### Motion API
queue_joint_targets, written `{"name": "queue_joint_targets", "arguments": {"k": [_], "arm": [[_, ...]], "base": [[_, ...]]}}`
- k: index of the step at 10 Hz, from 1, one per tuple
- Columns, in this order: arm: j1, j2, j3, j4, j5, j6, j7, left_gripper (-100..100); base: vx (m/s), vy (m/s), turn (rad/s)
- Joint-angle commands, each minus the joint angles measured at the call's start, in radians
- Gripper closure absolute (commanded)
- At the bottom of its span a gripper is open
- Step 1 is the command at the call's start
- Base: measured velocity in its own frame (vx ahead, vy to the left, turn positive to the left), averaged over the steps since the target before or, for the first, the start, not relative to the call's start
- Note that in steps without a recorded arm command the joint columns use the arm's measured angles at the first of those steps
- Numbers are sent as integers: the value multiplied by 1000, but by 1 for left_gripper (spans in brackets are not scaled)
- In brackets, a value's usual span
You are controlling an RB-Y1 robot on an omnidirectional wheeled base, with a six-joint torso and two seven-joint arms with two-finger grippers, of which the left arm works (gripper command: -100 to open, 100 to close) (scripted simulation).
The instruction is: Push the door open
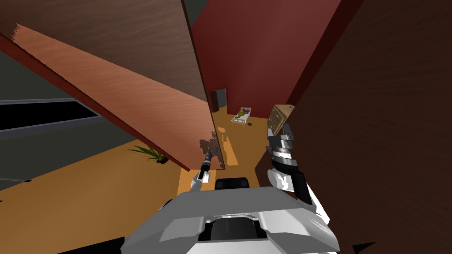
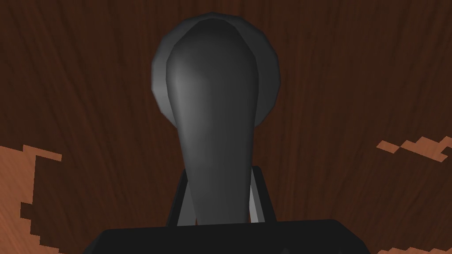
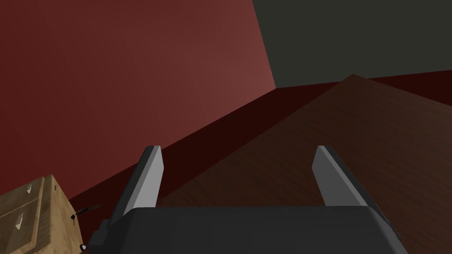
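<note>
One hand works: left hand [image 1: 206, 161] is closed on the dark grey lever handle [image 2: 212, 110] of the brown wooden door [image 1: 145, 101], ajar at my front-left; right hand [image 3: 237, 152] hangs open, idle. Prob. a stiff, heavyish slab; handle looks smooth, may slip; push steady thru handle, far from hinges.

Left pincer [image 2: 220, 185] grips the handle [image 2: 212, 110]; right pincer [image 3: 238, 152] is raised, fingers apart.
</note>
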Motion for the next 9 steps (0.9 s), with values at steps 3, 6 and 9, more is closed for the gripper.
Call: {"name": "queue_joint_targets", "arguments": {"k": [3,6,9], "arm": [[0,6,25,-2,12,0,-26,100],[-1,7,42,-4,20,0,-45,100],[-1,4,67,-7,32,0,-72,100]], "base": [[179,-27,81],[208,-18,66],[155,-29,91]]}}
